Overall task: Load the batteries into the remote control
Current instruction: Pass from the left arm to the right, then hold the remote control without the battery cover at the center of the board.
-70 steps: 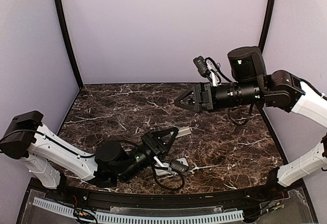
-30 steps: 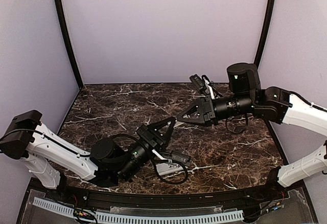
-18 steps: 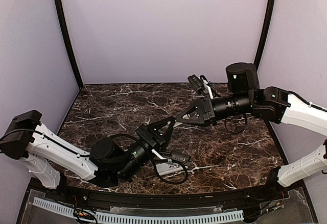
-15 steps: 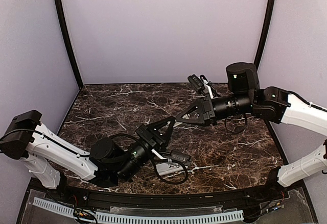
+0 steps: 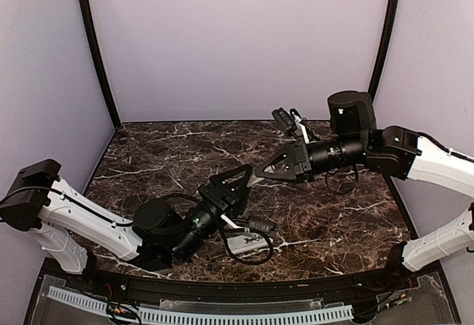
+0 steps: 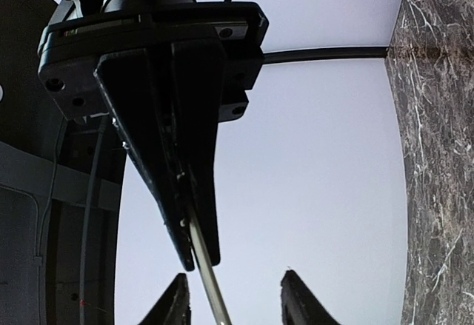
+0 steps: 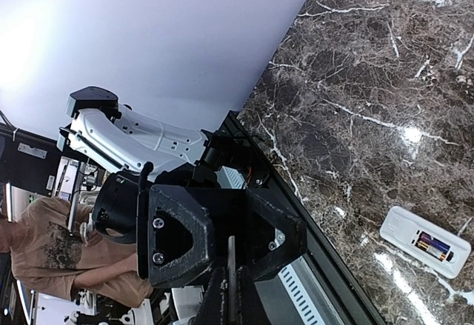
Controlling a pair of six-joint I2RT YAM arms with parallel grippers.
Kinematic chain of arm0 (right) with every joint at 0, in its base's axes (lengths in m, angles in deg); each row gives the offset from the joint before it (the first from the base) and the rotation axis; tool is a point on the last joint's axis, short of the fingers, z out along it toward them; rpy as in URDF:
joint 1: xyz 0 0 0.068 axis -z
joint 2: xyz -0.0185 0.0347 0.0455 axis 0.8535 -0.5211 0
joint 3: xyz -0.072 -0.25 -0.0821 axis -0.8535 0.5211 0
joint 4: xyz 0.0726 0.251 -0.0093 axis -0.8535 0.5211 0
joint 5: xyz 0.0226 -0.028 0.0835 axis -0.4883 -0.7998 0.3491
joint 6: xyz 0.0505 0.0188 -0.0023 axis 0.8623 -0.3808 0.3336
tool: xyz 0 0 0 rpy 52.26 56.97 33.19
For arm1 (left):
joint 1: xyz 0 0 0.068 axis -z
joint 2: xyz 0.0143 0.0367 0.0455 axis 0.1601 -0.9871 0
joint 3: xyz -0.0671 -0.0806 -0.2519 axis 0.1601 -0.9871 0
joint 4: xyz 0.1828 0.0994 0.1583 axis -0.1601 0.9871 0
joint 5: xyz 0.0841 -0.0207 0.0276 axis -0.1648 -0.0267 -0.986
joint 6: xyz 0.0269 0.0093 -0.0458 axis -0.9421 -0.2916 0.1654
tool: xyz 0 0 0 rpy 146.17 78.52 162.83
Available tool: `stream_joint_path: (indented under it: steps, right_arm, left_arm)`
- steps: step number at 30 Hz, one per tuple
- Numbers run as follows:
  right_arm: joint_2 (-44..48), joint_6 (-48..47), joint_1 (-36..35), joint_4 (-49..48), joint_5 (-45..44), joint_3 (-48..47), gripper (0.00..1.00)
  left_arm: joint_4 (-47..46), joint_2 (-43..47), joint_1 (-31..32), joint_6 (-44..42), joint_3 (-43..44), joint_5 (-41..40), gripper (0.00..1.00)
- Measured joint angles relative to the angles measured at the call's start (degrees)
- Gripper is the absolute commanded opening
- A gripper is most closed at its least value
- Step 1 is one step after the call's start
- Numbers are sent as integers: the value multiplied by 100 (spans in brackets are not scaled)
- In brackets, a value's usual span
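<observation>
The remote control (image 7: 424,242) lies back-up on the marble, its compartment open with a dark battery (image 7: 433,246) inside. From above it shows as a white shape (image 5: 243,243) half hidden under the left arm's cable. Both grippers meet in mid-air above the table. My right gripper (image 7: 232,289) is shut on a thin flat white cover piece (image 6: 204,266), seen edge-on. My left gripper (image 6: 233,301) stands open, its fingertips on either side of the cover's lower end. In the top view the left gripper (image 5: 243,175) and right gripper (image 5: 258,169) nearly touch tip to tip.
The left arm's black cable loops (image 5: 248,255) over the near marble beside the remote. A black rail (image 5: 222,286) runs along the table's front edge. Pale walls close in the back and both sides.
The right gripper came down to the left gripper and shut on the white cover piece. The left jaws, shut on that piece a moment ago, have now opened.
</observation>
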Motion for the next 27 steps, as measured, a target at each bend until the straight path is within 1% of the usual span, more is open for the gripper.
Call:
stream_joint_path:
  steps: [6,8,9,11,13,15,16,18,21,23,27]
  right_arm:
    - [39,-66,57,44,-87,0,0]
    - [66,-109,105,87,-146,2,0]
    - [79,-129,144,118,-192,4,0]
    - [107,-195,232,225,-286,7,0]
    - [116,-291,317,363,-426,7,0]
    - [116,-393,369,531,-570,7,0]
    - [116,-444,385,610,-636,13,0]
    - [120,-525,402,686,-745,57,0]
    - [173,-627,415,713,-901,232,0]
    - [199,-656,420,730,-975,345,0]
    - [197,-717,431,708,-1069,564,0]
  left_arm:
    - [39,-35,-13,216,-35,-267,66]
    - [50,-70,-13,422,-72,-437,72]
    - [57,-87,-13,619,-81,-553,76]
    - [76,-101,-13,1108,-90,-798,80]
    - [457,-24,-15,2000,-85,-1016,82]
    - [1563,214,-31,3311,-50,-1067,83]
    - [2341,389,-90,4083,4,-970,84]
    - [3899,774,-229,5724,190,-514,84]
    - [5396,1346,-516,7545,267,258,85]
    - [6129,1591,-662,8446,264,664,87]
    - [7023,1635,-669,9600,138,1497,94]
